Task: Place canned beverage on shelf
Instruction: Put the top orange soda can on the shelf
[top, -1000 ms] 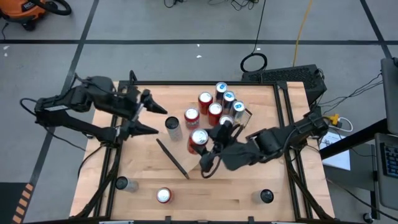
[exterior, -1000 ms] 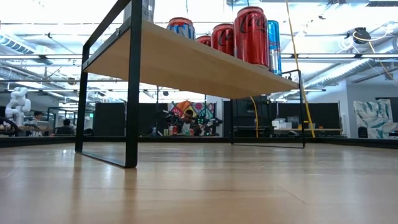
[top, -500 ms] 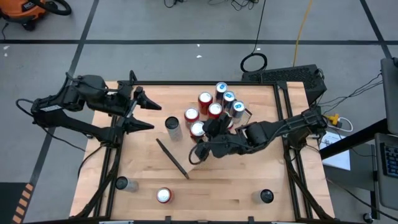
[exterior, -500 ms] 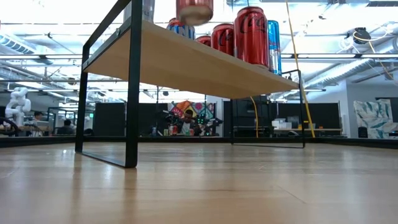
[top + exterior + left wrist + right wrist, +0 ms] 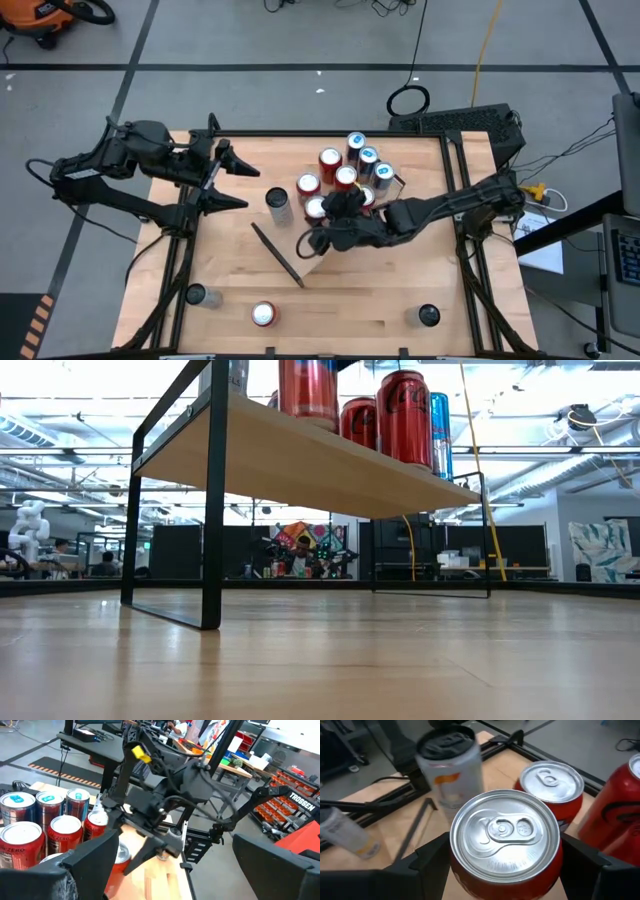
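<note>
The shelf [image 5: 300, 460] is a light-wood board on black brackets; in the high view its near bracket [image 5: 276, 255] shows as a slanted black bar. Several red and blue cans [image 5: 345, 165] and a silver can [image 5: 278, 205] stand on it. My right gripper [image 5: 322, 215] is shut on a red can [image 5: 505, 835], which in the low view [image 5: 308, 390] reaches down to the board's top. My left gripper [image 5: 248, 187] is open and empty at the table's left, beside the shelf's left end. My right gripper pinches the red can's side wall just below its top rim [image 5: 462, 870], one finger [image 5: 427, 862] on each side. The fingers come slanting down from the table's right. The can is upright among the other cans; whether its bottom rests on the board I cannot tell.
A silver can with a dark lid [image 5: 452, 765] and two red cans [image 5: 550, 785] stand close around the held can. On the tabletop near the front edge stand a dark-topped can [image 5: 197, 295], a red can [image 5: 263, 315] and another dark-topped can [image 5: 428, 316].
My right gripper has carried the red can toward the table's far edge and down: the can came into the low view above the shelf, then sank upright to the board's top. My left gripper has drawn back a little toward the table's left edge.
</note>
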You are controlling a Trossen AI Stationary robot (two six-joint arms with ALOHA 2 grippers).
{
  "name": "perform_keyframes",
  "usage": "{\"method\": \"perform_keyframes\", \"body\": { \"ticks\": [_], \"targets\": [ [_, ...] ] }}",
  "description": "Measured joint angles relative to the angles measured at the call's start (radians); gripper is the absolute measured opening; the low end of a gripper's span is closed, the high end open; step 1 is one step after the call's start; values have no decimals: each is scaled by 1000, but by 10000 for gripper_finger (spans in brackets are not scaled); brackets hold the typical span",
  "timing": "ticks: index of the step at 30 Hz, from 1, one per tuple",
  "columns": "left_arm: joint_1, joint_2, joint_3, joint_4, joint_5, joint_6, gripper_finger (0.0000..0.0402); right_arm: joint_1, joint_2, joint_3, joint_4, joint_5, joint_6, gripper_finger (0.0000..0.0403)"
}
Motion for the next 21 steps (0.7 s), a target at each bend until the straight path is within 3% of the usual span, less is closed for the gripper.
{"method": "perform_keyframes", "body": {
  "ticks": [21],
  "targets": [
    [0,1,0,-41,0,32,393,-35,2,-3,-72,-24,-2,270]
  ]
}}
